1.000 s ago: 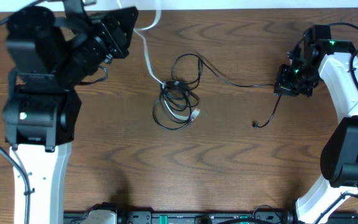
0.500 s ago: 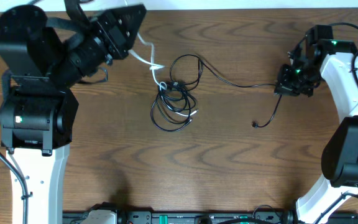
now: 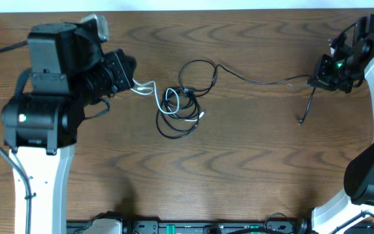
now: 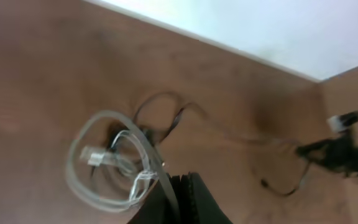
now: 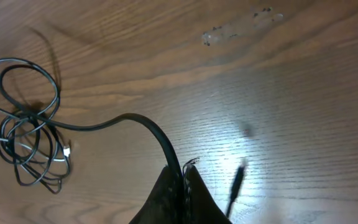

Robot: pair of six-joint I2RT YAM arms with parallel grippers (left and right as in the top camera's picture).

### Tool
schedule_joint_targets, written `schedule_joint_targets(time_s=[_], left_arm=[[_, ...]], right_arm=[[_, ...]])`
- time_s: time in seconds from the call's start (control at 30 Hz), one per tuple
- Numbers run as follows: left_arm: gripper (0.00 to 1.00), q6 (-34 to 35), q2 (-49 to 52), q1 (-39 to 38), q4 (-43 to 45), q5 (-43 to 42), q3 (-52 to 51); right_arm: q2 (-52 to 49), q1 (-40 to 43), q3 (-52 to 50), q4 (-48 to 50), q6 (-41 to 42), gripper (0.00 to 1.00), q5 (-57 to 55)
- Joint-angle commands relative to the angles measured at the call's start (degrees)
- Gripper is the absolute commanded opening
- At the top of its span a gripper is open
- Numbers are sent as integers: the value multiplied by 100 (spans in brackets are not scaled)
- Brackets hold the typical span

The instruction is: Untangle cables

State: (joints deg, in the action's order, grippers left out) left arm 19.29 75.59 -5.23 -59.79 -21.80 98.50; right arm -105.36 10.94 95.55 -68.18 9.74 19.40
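1. White cable [image 3: 147,87] is clamped in the closed left end effector [image 3: 131,84], left of centre.
2. Black cable [image 3: 258,81] is pinched by the closed right end effector [image 3: 317,80], upper right.
3. Both run to a tangle [image 3: 180,116] of loops at the centre of the tabletop [image 3: 239,169].

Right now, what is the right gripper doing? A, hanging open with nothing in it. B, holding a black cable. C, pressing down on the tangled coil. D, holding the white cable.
B: in the right wrist view the right gripper is shut on a black cable that curves away from its fingertips, while the white cable is in the left gripper.
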Motion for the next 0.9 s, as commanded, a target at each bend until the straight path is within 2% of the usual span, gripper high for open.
schedule_joint_targets(time_s=[0.0,0.1,0.17,0.23,0.3,0.37,0.43,0.6,0.7,0.87], left_arm=[[7,-302,319,35,-343,177,-17],[8,-407,608,35,-702,177,-17],[7,-409,785,35,-876,177,-17],[8,-409,953,35,-1005,175,-17],[8,-409,1078,35,-1067,173,-17],[7,-417,1169,35,-1088,170,-17],[8,-472,1191,35,-1082,151,-17],[8,-691,1165,35,-855,-81,-4],[7,-925,1113,48,-426,-931,33],[8,-715,1045,149,616,-2409,234]], right_arm=[[85,-55,81,28,-125,2,66],[85,-55,81,85,-125,4,66],[85,-55,81,96,-125,11,66],[85,-55,81,116,-127,30,66],[85,-81,81,160,-127,53,70],[85,-149,81,249,-192,69,133],[85,-260,81,365,-459,81,470],[83,-715,81,815,-772,85,1255],[83,-1150,81,1207,-767,86,1526],[81,-1869,81,1690,-662,87,1615]])
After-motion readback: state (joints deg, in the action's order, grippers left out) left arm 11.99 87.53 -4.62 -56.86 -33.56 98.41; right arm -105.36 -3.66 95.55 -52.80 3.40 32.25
